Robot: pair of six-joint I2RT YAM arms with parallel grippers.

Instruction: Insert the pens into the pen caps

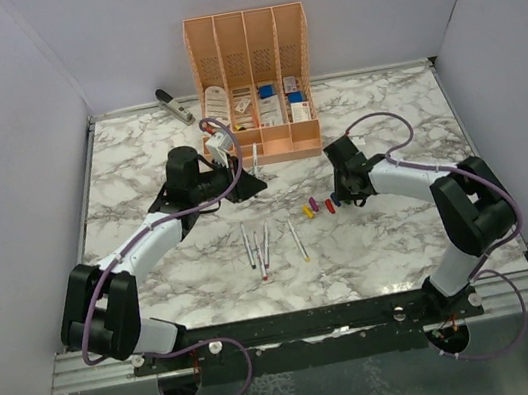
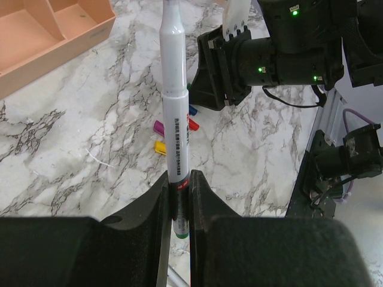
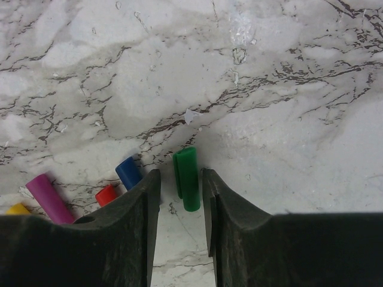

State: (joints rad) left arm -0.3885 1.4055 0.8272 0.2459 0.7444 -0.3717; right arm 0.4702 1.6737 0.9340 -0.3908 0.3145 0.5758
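Observation:
My left gripper (image 1: 247,182) is shut on a white-grey pen (image 2: 177,113) and holds it above the table; the pen's green end (image 2: 181,230) shows between the jaws, and its shaft points up and toward the organizer. My right gripper (image 3: 179,177) is open and low on the marble, its jaws on either side of the green cap (image 3: 188,178), which lies flat with a small gap on each side. The blue cap (image 3: 128,172), red cap (image 3: 106,194), purple cap (image 3: 48,197) and yellow cap (image 3: 17,209) lie to its left. Several more pens (image 1: 259,249) lie at mid-table.
A peach organizer (image 1: 252,78) with blue and white items stands at the back centre. A grey-black stapler (image 1: 173,104) lies to its left. White walls close in the marble table (image 1: 136,158) on three sides.

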